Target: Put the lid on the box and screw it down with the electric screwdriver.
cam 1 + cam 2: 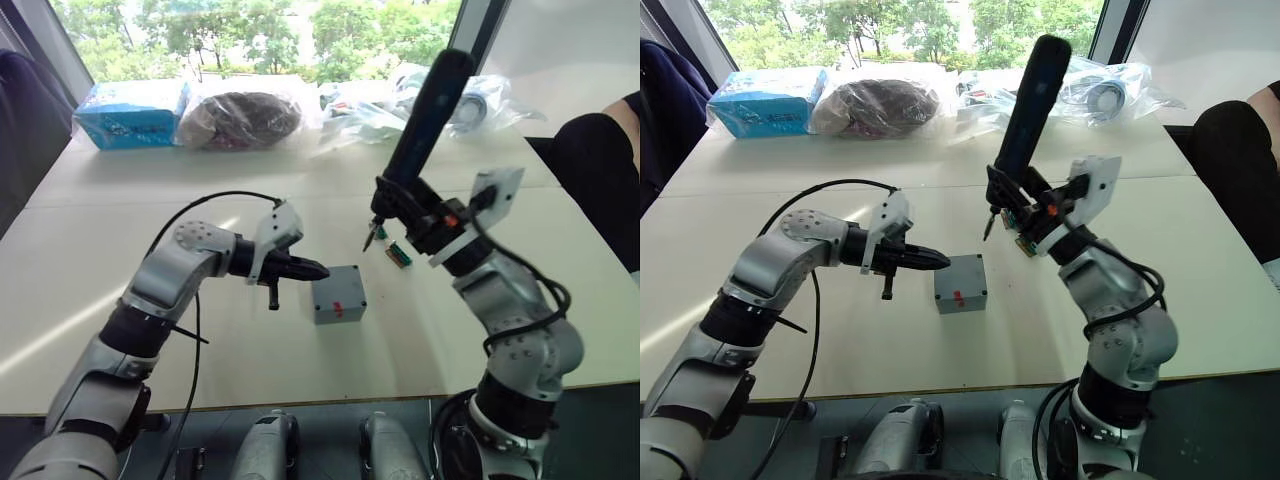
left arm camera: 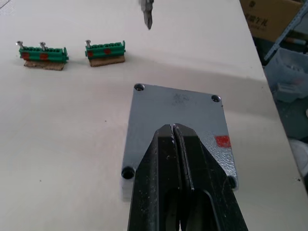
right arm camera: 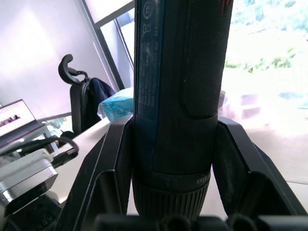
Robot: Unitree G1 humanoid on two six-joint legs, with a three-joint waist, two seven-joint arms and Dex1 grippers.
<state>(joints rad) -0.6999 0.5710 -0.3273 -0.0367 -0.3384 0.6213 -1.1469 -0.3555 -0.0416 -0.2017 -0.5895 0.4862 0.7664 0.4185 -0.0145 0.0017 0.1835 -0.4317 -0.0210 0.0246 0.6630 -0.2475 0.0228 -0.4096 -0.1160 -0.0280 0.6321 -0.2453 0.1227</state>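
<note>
Grey plastic box (image 1: 338, 296), nearest item on my white surface (image 1: 100, 260): sits upright with the lid (image 2: 178, 120) already on top, a screw hole showing in each visible corner and a small red mark on the lid and on the front wall. My left tool (image 1: 300, 268), fingers pressed together with nothing between them, points at the box from my left, its tip low over the lid's near edge. Just beyond the box, the thin metal bit of the electric screwdriver (image 1: 425, 115) hangs above the surface, clear of the lid. My right tool (image 3: 171, 159) is clamped on the screwdriver's black barrel, which rises tilted up and away. Two green terminal strips (image 2: 72, 52) lie side by side behind the box. Far edge: a blue carton (image 1: 132, 112) and several clear plastic bags (image 1: 245, 115) by the window.
</note>
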